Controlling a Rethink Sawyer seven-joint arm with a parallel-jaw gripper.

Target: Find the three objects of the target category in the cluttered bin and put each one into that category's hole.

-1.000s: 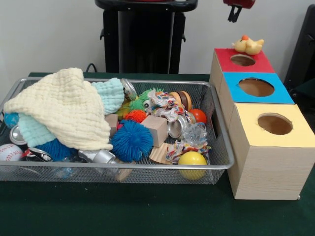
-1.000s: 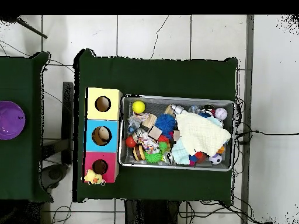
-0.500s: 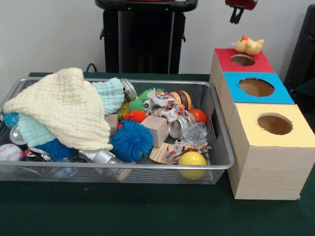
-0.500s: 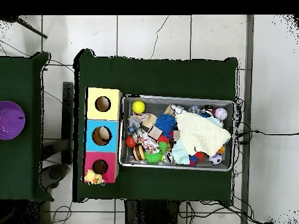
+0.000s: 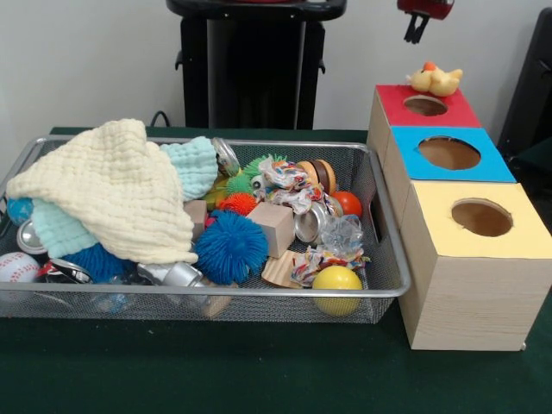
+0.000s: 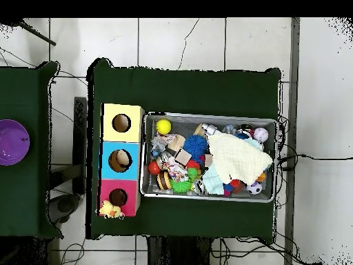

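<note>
The target category cannot be told from the pictures. The wire bin (image 5: 379, 289) sits on the green table (image 5: 259, 379), crammed with toys. A pale yellow cloth (image 5: 112, 194) covers the bin's left half in the front view and hides much beneath it; a baseball (image 5: 17, 267) and a metal can (image 5: 177, 274) peek out from its edges. Clear of the cloth lie a blue spiky ball (image 5: 231, 246), a wooden block (image 5: 274, 226), a rope toy (image 5: 293, 185) and a yellow ball (image 5: 336, 285).

Right of the bin stand three boxes with holes: yellow box (image 5: 479, 233) nearest, blue box (image 5: 448, 155), red box (image 5: 424, 105) farthest, a rubber duck (image 5: 434, 79) on its far edge.

The gripper (image 5: 419, 19) is cut off at the top edge, above the red box; it is clenched shut.
</note>
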